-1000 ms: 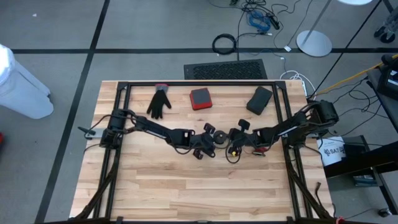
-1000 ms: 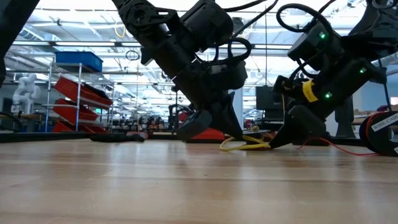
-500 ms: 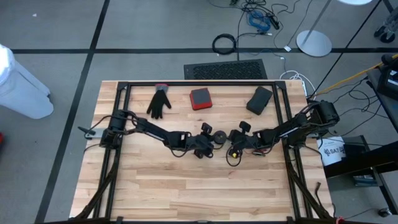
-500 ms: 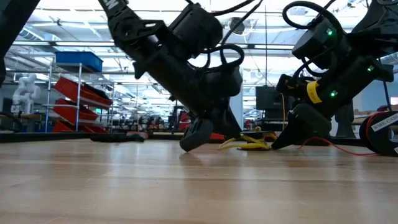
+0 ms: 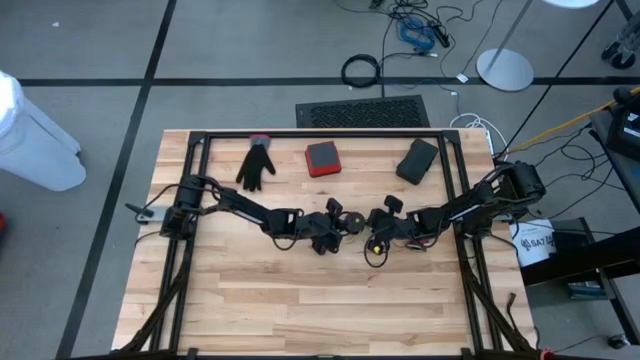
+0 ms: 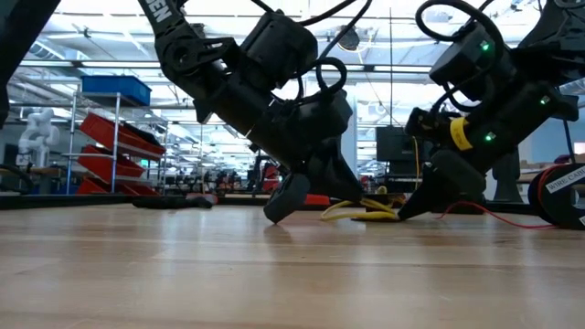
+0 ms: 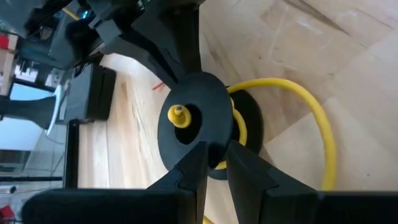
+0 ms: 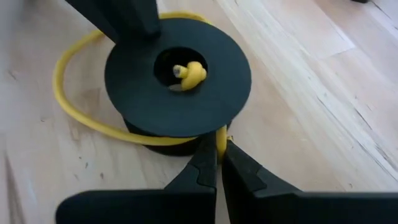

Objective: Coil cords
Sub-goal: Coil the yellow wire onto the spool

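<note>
A black spool stands on its lower disc at mid table, between my two grippers. The yellow cord has one end stuck in the spool's hub hole. It passes between the two discs and lies in a loose loop on the wood. My left gripper comes in from the table's left and is still part open at the spool's edge. My right gripper comes in from the right and is shut on the cord. In the high view the spool sits between the left gripper and the right gripper. My left gripper has the rim of the spool's upper disc between its two fingertips, and a bit of yellow cord shows in the gap. The fingers slant down from the table's left. The spool stays on the table. My right gripper pinches the yellow cord between its fingertips, right where it leaves the spool's lower disc. The fingers slant down from the table's right. The cord beyond them lies slack on the wood.
A black glove, a red box and a black box lie along the far side. The black frame rails border the table. A thin red wire runs along the wood by the right arm.
My left gripper has tipped a little. My right gripper has kept still on the cord.
</note>
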Controlling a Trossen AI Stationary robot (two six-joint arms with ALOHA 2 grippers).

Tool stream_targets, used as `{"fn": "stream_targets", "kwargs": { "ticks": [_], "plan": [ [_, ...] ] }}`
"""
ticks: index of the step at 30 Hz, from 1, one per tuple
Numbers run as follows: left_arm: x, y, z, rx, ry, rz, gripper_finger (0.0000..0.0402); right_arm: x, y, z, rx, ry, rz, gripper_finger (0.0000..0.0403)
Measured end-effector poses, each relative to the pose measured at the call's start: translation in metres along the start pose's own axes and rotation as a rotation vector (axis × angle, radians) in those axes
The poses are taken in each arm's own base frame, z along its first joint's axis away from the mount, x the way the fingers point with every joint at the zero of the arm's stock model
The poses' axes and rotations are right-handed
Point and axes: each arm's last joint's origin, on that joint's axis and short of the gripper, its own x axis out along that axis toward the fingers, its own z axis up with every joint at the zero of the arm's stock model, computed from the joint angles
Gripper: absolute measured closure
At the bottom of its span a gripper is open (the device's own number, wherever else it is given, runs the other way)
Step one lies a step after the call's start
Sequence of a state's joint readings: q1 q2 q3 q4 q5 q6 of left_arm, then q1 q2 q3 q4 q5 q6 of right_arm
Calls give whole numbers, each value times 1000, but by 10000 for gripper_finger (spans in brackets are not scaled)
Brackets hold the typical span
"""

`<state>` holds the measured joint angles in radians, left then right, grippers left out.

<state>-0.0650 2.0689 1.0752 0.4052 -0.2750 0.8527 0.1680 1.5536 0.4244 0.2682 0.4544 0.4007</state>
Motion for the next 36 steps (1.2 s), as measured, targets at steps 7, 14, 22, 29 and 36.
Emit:
{"fn": "stream_targets", "kwargs": {
  "ticks": [7, 14, 22, 29, 36],
  "plan": [
    [1, 4, -3, 14, 49, 61, 338, 0, 3, 3, 18, -20, 64, 403],
    [1, 6, -2, 10, 22, 60, 338, -1, 5, 5, 25, -32, 96, 403],
    [2, 11, -1, 3, -18, 55, 338, -1, 8, 10, 22, -69, 143, 403],
    [3, 15, 3, 23, -52, 44, 338, -1, 9, 11, 20, -72, 158, 403],
    [3, 17, 5, 13, -133, -5, 338, -1, 9, 12, 20, -73, 164, 403]
  ]
}}
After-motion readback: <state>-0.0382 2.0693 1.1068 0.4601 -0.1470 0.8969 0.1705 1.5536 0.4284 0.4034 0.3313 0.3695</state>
